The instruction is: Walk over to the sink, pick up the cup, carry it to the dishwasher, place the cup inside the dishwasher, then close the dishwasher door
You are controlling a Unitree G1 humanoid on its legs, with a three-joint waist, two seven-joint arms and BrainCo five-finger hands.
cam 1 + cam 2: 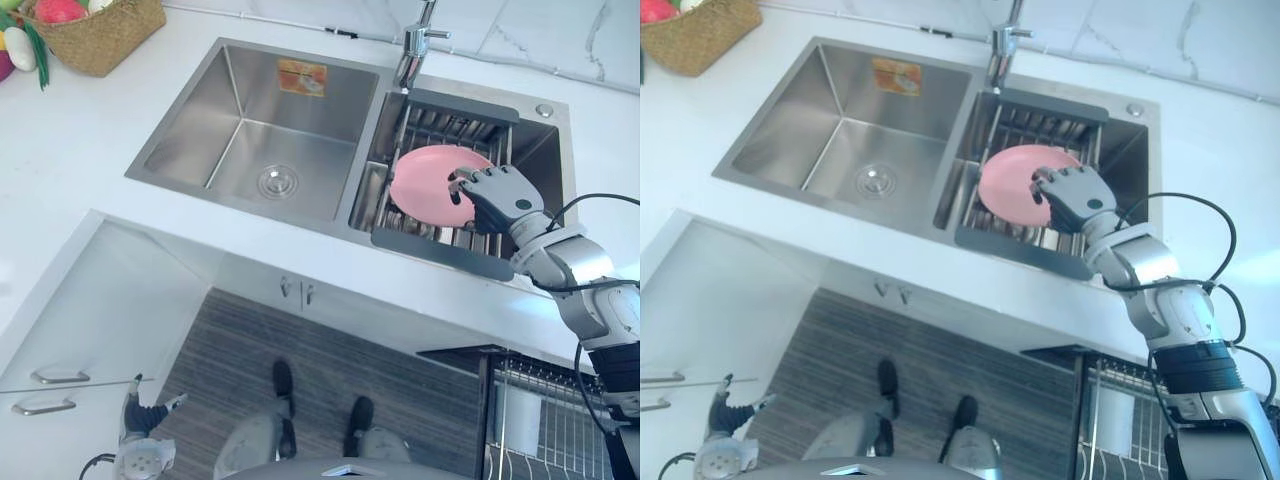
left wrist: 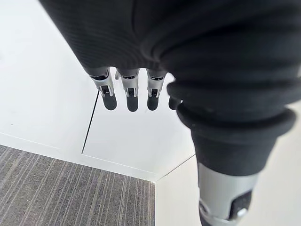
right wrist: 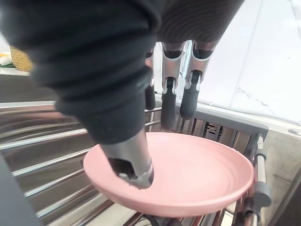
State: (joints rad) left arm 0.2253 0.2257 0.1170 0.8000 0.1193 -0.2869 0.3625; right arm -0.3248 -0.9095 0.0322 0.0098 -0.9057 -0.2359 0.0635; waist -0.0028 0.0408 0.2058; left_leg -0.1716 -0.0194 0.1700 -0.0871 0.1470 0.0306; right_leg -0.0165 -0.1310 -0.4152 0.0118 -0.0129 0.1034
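From the left eye view, a steel double sink is set in a white counter. Its right basin holds a dish rack with a pink plate lying tilted on the bars. The right hand sits over the plate's right edge and covers part of it. A faucet stands behind. A wicker basket and a dishwasher rack are both cut off by the frame. The left hand hangs low beside the drawers.

In the left wrist view, its fingers hang nearly straight and hold nothing, with the striped floor below.

In the right wrist view, the thumb rests inside the plate and the bent fingers stop short of its far rim. Whether they touch it is hard to make out.
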